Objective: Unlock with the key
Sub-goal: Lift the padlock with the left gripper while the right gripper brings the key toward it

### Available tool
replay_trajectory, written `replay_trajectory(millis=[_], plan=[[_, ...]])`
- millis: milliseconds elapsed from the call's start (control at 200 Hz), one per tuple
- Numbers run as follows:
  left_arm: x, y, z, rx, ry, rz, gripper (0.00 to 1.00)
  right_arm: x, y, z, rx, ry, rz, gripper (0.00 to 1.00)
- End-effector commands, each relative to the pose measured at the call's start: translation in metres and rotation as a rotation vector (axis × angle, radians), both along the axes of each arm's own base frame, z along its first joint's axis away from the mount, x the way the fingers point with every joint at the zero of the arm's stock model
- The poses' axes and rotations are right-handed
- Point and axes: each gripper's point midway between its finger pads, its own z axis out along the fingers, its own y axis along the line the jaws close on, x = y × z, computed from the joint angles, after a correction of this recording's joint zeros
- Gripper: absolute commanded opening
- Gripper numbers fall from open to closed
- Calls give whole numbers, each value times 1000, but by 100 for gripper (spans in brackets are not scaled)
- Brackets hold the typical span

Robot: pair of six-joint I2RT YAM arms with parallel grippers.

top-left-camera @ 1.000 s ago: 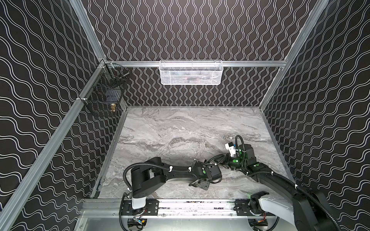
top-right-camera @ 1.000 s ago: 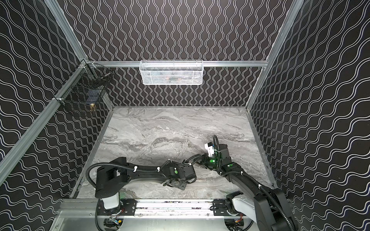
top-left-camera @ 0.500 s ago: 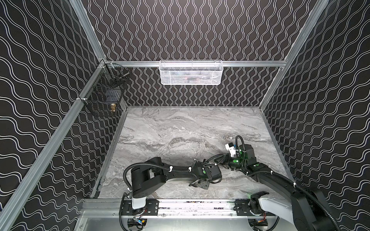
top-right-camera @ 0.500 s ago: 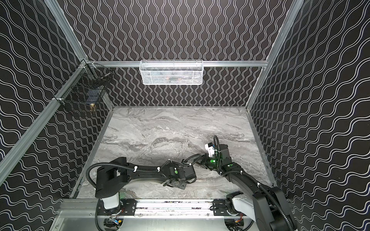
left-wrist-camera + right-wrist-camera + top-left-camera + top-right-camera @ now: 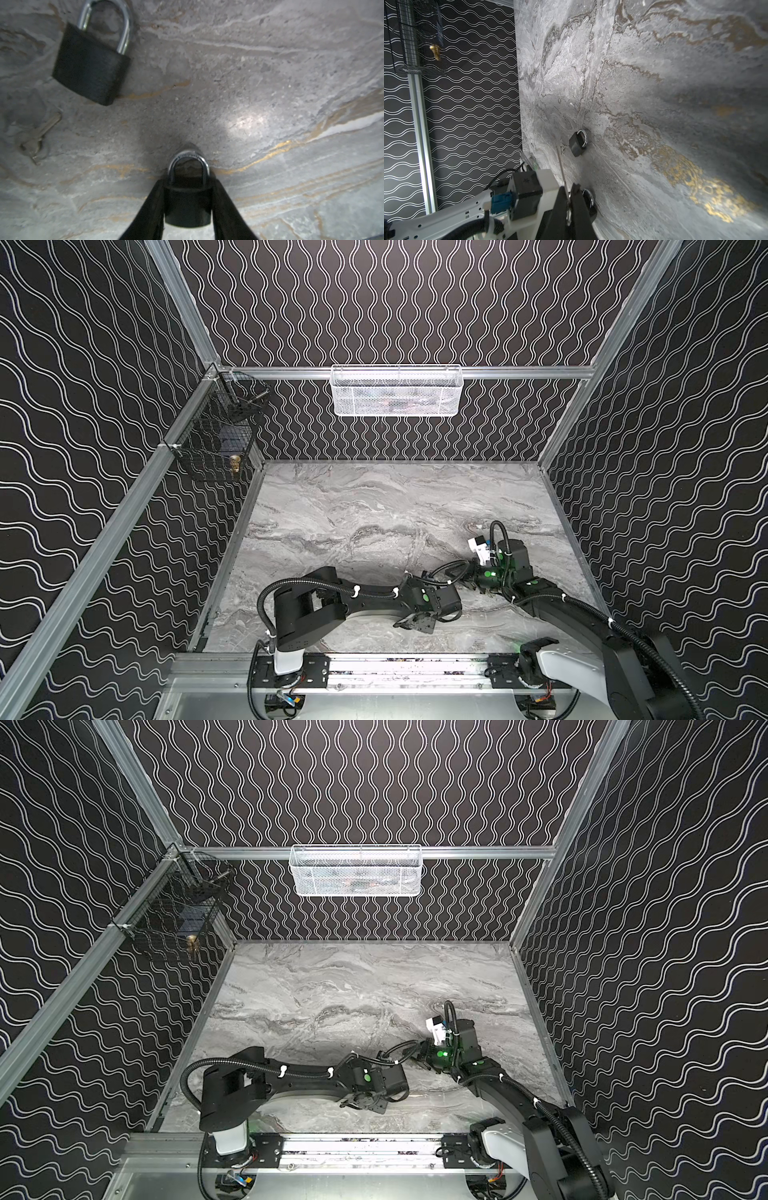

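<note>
Black small padlock [image 5: 188, 207] between closing left gripper [image 5: 188, 182] fingers, over grey marble table [image 5: 270, 83]. Larger padlock [image 5: 89, 66] flat on table, apart; loose key [image 5: 39, 135] near it, not touching. Right gripper [image 5: 569, 190] pinched tight on thin key [image 5: 561, 166], blade seen edge-on, projecting past fingertips, well above table, some way off from small padlock.

Left gripper [image 5: 188, 185] jaws have come in over the last second. Fingers [image 5: 154, 207] now sit close to both sides of the padlock [image 5: 188, 209] body in the left wrist view, with hardly any gap on either side. So it's still closing around the padlock. In both top views the change is too small to make out.
</note>
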Motion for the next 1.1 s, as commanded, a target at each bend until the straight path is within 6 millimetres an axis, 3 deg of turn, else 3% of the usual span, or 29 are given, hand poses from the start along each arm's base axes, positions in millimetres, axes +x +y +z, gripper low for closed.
replay_trajectory(millis=[0, 225, 566, 851, 981, 1096], plan=[[-8, 18, -7, 71, 36, 14, 34, 3, 2, 7, 18, -30, 8, 0], [-2, 15, 5, 32, 1, 31, 31, 3, 1, 7, 7, -34, 7, 0], [16, 23, 46, -72, -83, 102, 27, 7, -5, 14, -60, -53, -6, 0], [72, 53, 107, -247, -217, 294, 23, 9, -5, 21, -154, -53, -32, 0], [101, 61, 132, -361, -256, 400, 17, 7, 7, 26, -187, -63, -58, 0], [117, 64, 150, -436, -272, 477, 16, -5, 30, 27, -170, -65, -55, 0]])
